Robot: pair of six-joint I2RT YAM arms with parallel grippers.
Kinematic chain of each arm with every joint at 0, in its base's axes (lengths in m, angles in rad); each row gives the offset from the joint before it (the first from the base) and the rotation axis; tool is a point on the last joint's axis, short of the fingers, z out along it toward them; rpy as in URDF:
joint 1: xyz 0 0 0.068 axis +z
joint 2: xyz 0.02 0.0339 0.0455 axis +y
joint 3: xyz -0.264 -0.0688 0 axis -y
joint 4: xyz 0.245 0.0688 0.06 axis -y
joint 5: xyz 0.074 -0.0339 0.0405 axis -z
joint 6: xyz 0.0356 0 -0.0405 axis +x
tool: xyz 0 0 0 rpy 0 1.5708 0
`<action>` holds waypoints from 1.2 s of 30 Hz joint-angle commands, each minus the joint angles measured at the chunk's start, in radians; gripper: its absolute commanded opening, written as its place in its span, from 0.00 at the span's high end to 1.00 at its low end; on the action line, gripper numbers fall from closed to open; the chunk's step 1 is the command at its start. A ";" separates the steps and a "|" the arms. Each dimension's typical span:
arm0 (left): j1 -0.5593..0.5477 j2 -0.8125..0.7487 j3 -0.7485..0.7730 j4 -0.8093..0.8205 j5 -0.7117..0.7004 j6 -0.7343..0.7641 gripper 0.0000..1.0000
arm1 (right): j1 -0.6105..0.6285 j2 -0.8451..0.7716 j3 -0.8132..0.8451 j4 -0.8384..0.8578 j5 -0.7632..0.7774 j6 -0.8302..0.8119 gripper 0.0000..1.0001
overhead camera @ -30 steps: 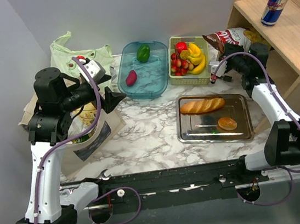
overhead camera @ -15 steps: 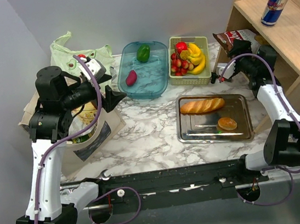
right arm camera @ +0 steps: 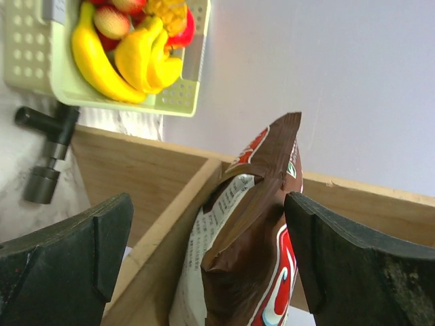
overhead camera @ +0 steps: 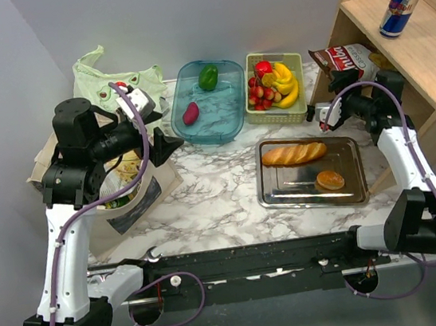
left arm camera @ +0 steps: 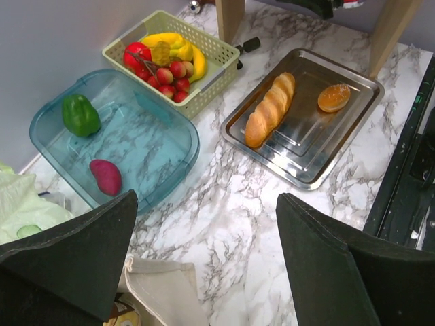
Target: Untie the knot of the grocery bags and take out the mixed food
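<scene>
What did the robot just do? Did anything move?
The right gripper held the brown crisp bag at the wooden shelf, then opened and let go. The left gripper stayed open, and the bread and can did not move.

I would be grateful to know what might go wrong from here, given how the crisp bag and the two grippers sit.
1. The brown crisp bag lies face up in the wooden shelf, right in front of the open right gripper; a careless retreat might brush it and shift it.
2. The open left gripper hangs over the beige tote at the table's left edge; its fingers might snag the loose cloth and drag the bag.
</scene>
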 commanded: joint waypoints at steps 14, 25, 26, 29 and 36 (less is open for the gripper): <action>0.332 0.066 0.168 -0.489 -0.132 0.143 0.13 | 0.213 -0.066 0.297 -0.487 -0.038 0.535 0.00; 0.598 0.148 -0.149 -0.402 -0.222 0.759 0.07 | 0.390 -0.083 0.319 -0.497 0.000 0.879 0.00; 0.599 0.148 -0.186 -0.350 -0.218 0.801 0.05 | 0.394 -0.081 0.318 -0.498 0.004 0.888 0.00; 0.587 0.188 -0.261 -0.225 -0.222 0.862 0.05 | 0.407 -0.077 0.319 -0.524 0.015 0.899 0.00; 0.525 0.357 -0.343 -0.103 -0.272 0.971 0.02 | 0.421 -0.079 0.329 -0.550 0.060 0.900 0.00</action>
